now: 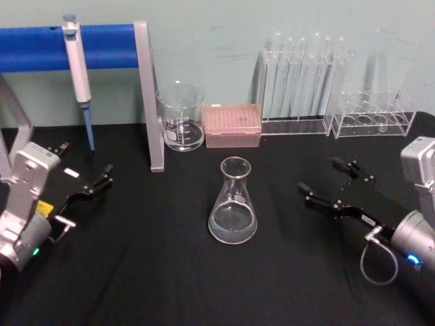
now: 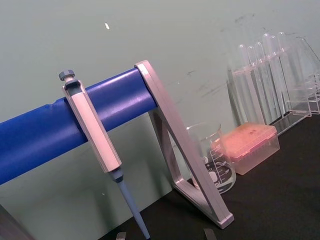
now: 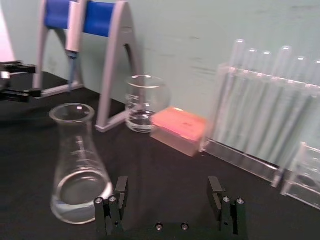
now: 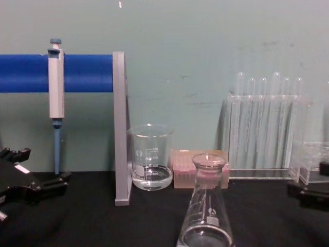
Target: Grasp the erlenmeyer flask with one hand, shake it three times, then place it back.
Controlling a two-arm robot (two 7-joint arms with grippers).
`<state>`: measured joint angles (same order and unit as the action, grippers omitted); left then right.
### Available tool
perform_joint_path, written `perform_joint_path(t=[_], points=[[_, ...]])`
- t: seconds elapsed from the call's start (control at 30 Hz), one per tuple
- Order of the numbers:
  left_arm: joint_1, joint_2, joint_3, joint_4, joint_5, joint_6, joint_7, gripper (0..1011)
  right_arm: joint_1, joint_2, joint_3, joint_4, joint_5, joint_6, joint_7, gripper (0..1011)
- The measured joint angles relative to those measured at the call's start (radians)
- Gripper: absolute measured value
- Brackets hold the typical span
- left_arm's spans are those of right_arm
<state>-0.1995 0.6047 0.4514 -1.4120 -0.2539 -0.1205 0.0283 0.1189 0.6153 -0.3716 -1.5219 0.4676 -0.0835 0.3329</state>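
The erlenmeyer flask [image 1: 233, 204] stands upright at the middle of the black table with a little clear liquid in its base; it also shows in the right wrist view [image 3: 80, 165] and the chest view [image 4: 205, 216]. My right gripper [image 1: 319, 175] sits to the flask's right, low over the table, open and empty, its jaws pointing toward the flask. In the right wrist view the flask stands just beyond that gripper [image 3: 168, 195], off to one side of the gap between its fingers. My left gripper [image 1: 85, 163] rests open and empty at the table's left, well away from the flask.
A glass beaker [image 1: 181, 115] and a pink tip box [image 1: 232, 125] stand behind the flask. A rack of test tubes [image 1: 302, 85] and a low clear rack [image 1: 374, 115] line the back right. A blue-barred stand [image 1: 151, 102] holds a pipette [image 1: 78, 68] at the back left.
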Motion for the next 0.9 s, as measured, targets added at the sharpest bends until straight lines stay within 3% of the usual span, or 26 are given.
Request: perform_joint_path(t=[0.37,0.9], points=[[0.0,0.0,0.0,0.0,0.0,0.0,0.0,1001,0.008,-0.033,-0.03,-0.016,-0.025,-0.003,0.074,1003],[0.0,0.0,0.0,0.0,0.0,0.0,0.0,1001,0.065,-0.113,-0.071,0.032,-0.07,0.001,0.161,1003]])
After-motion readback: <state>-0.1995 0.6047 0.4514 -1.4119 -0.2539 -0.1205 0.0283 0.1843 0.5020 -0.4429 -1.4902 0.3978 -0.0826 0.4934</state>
